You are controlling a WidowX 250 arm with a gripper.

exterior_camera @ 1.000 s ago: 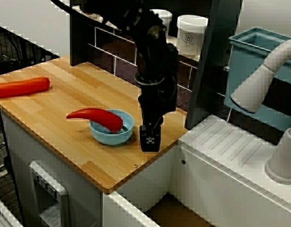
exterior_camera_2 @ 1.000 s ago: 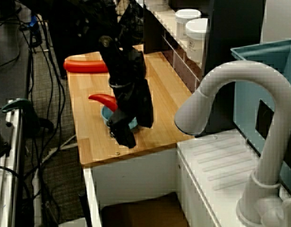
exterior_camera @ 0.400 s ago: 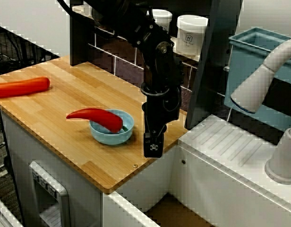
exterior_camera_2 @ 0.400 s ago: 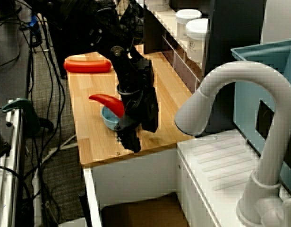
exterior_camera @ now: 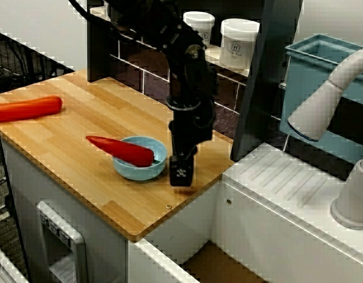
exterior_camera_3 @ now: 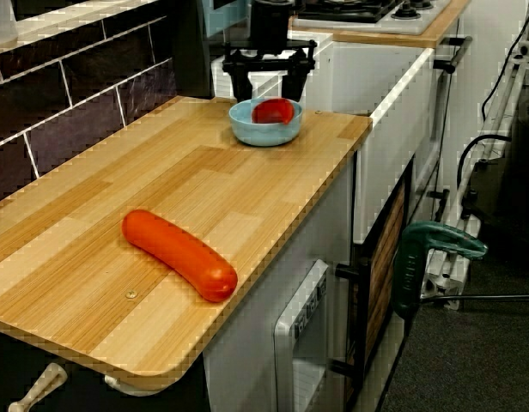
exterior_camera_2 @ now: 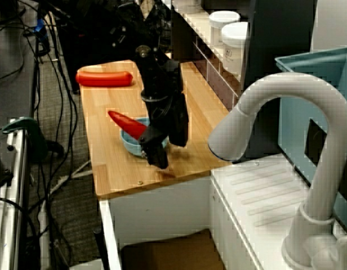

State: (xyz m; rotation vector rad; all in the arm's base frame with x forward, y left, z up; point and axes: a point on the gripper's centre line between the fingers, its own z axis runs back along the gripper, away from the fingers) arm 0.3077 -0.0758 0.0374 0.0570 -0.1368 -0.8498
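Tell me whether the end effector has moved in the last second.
Yes. The end effector drew back from the counter edge toward the bowl.

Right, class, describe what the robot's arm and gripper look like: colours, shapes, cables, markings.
The jointed black robot arm is built from bulky rounded segments, with a thin black cable looping off its upper end. Its blocky black gripper bears a small white speckled marking.

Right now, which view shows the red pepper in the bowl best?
The view from the counter's front: the red pepper lies full length across the blue bowl, tip overhanging the rim. The view from the sink side hides its thick end behind the arm; the view along the counter shows it end-on.
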